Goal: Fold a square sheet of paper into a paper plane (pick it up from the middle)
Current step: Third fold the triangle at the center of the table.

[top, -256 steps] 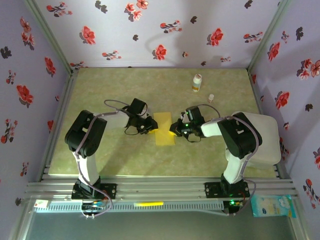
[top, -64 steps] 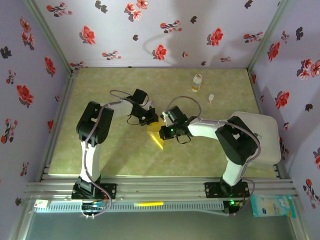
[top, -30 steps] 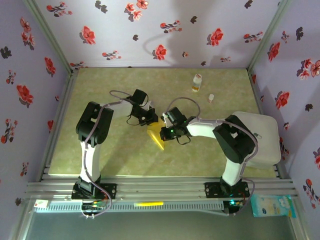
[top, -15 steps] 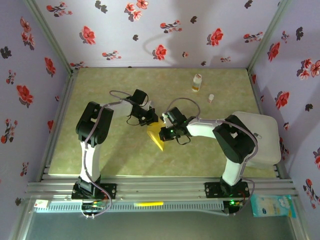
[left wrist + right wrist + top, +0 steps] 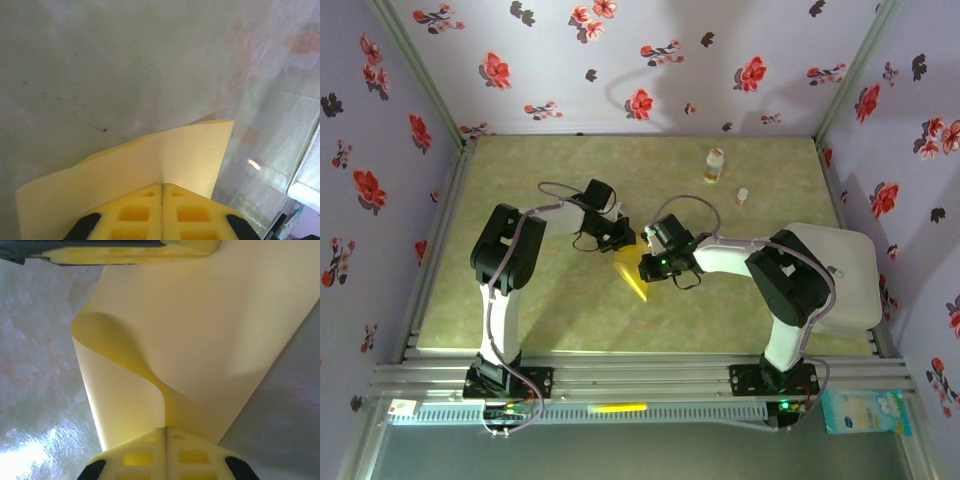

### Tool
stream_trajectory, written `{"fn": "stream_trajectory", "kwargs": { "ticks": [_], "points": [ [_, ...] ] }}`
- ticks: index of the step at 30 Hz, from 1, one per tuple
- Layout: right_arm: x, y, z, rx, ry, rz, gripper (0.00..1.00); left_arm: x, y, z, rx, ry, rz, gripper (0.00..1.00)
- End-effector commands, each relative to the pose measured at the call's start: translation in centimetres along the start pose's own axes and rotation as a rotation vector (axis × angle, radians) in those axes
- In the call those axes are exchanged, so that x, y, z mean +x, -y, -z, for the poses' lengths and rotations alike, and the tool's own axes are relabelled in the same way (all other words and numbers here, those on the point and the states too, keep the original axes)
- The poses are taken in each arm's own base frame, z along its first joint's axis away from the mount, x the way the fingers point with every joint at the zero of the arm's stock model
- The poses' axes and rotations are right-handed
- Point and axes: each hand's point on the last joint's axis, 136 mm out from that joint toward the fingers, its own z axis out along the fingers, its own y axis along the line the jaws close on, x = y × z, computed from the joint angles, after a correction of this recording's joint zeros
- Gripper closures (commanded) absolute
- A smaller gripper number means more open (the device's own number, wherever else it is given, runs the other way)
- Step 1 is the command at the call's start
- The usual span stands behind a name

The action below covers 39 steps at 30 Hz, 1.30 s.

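The left fingers (image 5: 623,240) and the right fingers (image 5: 648,264) met near the middle of the table (image 5: 520,300), both shut on the square sheet of paper (image 5: 633,274). From above, the mustard-yellow sheet showed as a small pointed shape just in front of the two wrists. Its sharp corner aimed toward the near edge of the table and its far part was hidden under the arms. In the left wrist view the yellow pads of the left fingers (image 5: 161,194) were pressed together with no gap. The paper (image 5: 160,160) ran out from between them as a flat flap with a square corner at the upper right, above the pale green table (image 5: 125,65); whether it touched the table could not be told. In the right wrist view the right fingers (image 5: 165,440) were likewise closed tight on an edge of the sheet (image 5: 215,335). The sheet rose from them in a soft curl, bulging to the left before spreading into a broad smooth face. At the top of that view the left fingers (image 5: 130,252) clamped the sheet's far edge. Well apart from the paper, toward the far right of the table, a small white-and-orange bottle (image 5: 715,165) stood upright with a tiny white object (image 5: 742,196) near it. A white rounded panel (image 5: 845,270) lay at the table's right side, beside the right arm.
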Motion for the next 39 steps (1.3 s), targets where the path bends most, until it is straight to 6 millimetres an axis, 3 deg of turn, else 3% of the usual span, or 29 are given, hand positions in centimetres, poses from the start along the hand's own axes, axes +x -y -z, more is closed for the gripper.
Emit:
{"fn": "stream_trajectory", "kwargs": {
  "ticks": [1, 28, 39],
  "points": [
    [-0.6, 0.2, 0.2, 0.014, 0.018, 0.003, 1.00, 1.1, -1.9, -0.2, -0.076, -0.014, 0.045, 0.94],
    [0.8, 1.8, -0.7, 0.060, -0.022, -0.008, 1.00, 1.0, -1.8, -0.2, -0.071, -0.007, 0.048, 0.94],
    [0.2, 0.8, 0.0, 0.033, 0.004, 0.003, 1.00, 1.0, -2.0, -0.1, -0.076, -0.004, 0.051, 0.95]
  ]
}}
